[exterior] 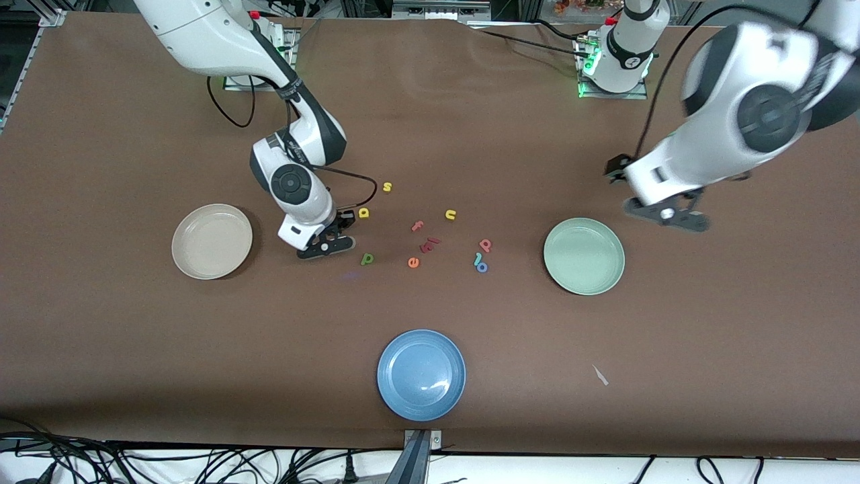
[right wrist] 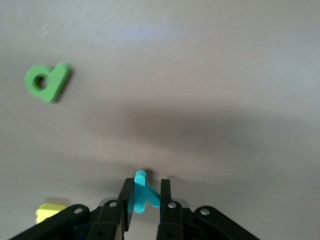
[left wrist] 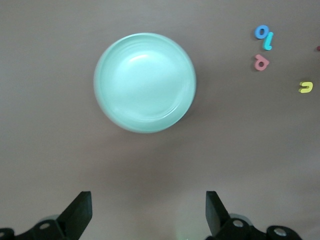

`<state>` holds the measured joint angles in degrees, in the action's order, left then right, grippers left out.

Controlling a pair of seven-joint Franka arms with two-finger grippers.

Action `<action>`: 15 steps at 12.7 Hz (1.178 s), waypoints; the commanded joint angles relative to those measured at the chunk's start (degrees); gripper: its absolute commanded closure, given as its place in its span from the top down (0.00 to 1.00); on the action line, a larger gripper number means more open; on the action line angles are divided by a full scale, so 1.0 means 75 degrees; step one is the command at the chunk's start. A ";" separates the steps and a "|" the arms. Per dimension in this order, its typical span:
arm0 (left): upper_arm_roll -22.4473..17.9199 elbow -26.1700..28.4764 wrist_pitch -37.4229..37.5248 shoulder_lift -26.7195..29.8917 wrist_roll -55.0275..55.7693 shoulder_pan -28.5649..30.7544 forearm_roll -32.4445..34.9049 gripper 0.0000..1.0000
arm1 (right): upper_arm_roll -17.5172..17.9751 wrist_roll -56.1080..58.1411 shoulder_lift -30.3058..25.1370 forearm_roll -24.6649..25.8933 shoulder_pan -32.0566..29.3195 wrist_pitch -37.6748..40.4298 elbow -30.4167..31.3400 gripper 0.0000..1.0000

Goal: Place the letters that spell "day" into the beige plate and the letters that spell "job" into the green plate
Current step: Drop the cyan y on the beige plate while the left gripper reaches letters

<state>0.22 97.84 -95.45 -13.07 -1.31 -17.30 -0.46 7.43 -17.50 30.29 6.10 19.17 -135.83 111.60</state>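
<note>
My right gripper [right wrist: 145,187] is shut on the teal y [right wrist: 141,197], which stands on edge between its fingers. It is low over the table [exterior: 430,134] between the yellow a [exterior: 363,213] and the green d [exterior: 367,258]; in the front view [exterior: 328,240] the y is hidden. The beige plate [exterior: 211,240] lies empty beside it, toward the right arm's end. The pink b [exterior: 485,245], light-blue j [exterior: 478,259] and blue o [exterior: 482,267] lie together near the empty green plate [exterior: 583,255]. My left gripper [left wrist: 149,205] hangs open over bare table beside that plate.
A yellow s [exterior: 387,187], yellow u [exterior: 450,215], pink f [exterior: 417,226], dark red letters [exterior: 430,244] and an orange e [exterior: 413,262] are scattered mid-table. A blue plate [exterior: 421,374] sits nearest the front camera. A scrap of white [exterior: 600,375] lies on the table.
</note>
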 commanded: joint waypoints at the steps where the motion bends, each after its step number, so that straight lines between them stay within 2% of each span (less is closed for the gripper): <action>1: -0.0052 -0.0260 -0.0748 -0.1206 -0.0001 -0.0505 -0.0266 1.00 | -0.0578 0.0200 -0.0709 0.0031 -0.0049 0.0508 0.0096 0.00; 3: -0.0052 -0.0225 -0.1928 -0.1863 0.0011 -0.0833 -0.0628 0.97 | -0.1035 0.0212 -0.0827 0.0007 -0.0049 0.0509 0.0260 0.00; 5: 0.0006 -0.0202 -0.2412 -0.2205 -0.0001 -0.0951 -0.0677 0.85 | -0.1527 0.0247 -0.0898 0.0007 -0.0049 0.0509 0.0436 0.00; 6: 0.0180 -0.0202 -0.2553 -0.2299 0.0022 -0.1010 -0.0712 0.76 | -0.1831 0.0375 -0.0875 0.0007 -0.0049 0.0509 0.0448 0.00; 7: 0.0240 -0.0213 -0.2880 -0.2462 0.0034 -0.1022 -0.0840 0.72 | -0.2101 0.0736 -0.0805 0.0007 -0.0072 0.0486 0.0448 0.00; 9: 0.0252 -0.0213 -0.3641 -0.2779 0.0034 -0.1220 -0.0900 0.72 | -0.2268 0.1602 -0.0687 -0.0016 -0.0573 0.0427 0.0402 0.00; 10: 0.0252 -0.0213 -0.3877 -0.2861 0.0046 -0.1337 -0.0900 0.69 | -0.2268 0.2175 -0.0687 -0.0051 -0.0889 0.0415 0.0367 0.06; 11: 0.0241 -0.0202 -0.4076 -0.2967 0.0231 -0.1570 -0.0888 0.66 | -0.2256 0.2738 -0.0536 -0.0191 -0.1159 0.0369 0.0308 0.62; 12: 0.0241 -0.0202 -0.4287 -0.3107 0.0431 -0.1654 -0.0853 0.66 | -0.2256 0.3196 -0.0453 -0.0366 -0.1266 0.0357 0.0227 1.00; 15: 0.0241 -0.0190 -0.4641 -0.3296 0.0596 -0.1701 -0.0818 0.66 | -0.1989 0.3331 -0.0476 -0.1091 -0.1104 0.0508 0.0133 1.00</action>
<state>2.63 97.54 -129.73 -36.81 2.56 -29.67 -5.80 -9.51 7.49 26.60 1.29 9.48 -132.75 113.81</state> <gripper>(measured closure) 0.335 0.383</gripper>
